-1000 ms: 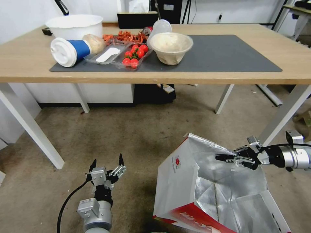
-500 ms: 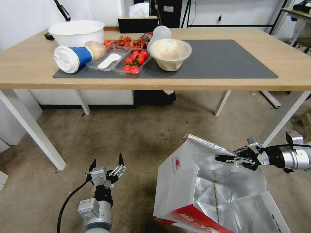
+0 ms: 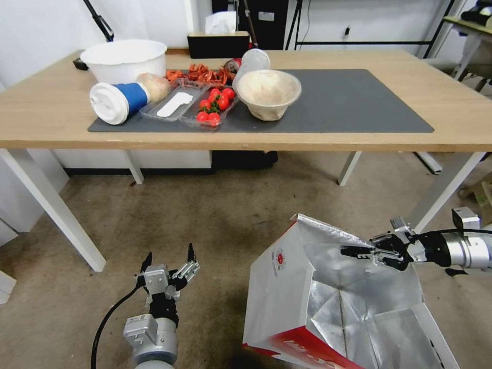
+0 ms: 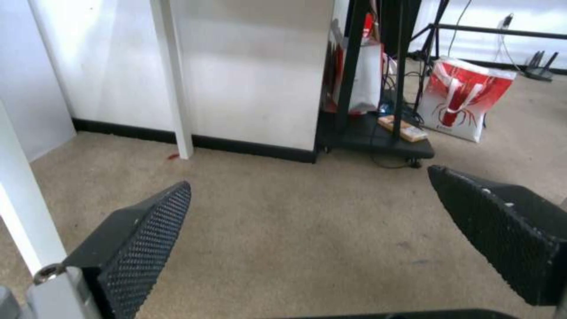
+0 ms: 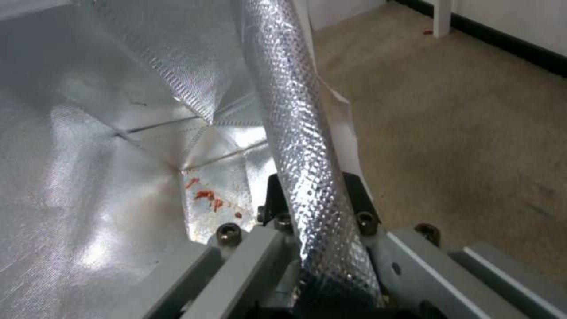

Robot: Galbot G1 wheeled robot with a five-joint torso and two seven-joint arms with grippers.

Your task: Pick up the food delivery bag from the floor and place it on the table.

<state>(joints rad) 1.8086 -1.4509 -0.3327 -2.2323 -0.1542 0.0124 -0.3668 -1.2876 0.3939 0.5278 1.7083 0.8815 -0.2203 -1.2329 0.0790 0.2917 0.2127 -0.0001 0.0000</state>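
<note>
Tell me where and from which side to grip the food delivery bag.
Grip the foil-lined top rim of the food delivery bag on its far wall, coming in from the robot's right. The mouth gapes upward, leaving that thin edge free. The right gripper is shut on it there; the left gripper hangs open.

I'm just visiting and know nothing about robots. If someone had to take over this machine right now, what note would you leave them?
Right gripper: shut on the foil-lined rim of the food delivery bag, pinching the top edge; the right wrist view shows the rim running between the jaws.
Left gripper: open, holding nothing, low over the floor beside the bag.
Bag: open-topped, in front of the table, below tabletop height. Whether its base is off the floor cannot be told.
Done: bag gripped.
Left: raise it and set it on the table; the mat's right part looks free, the left holds food containers.
</note>
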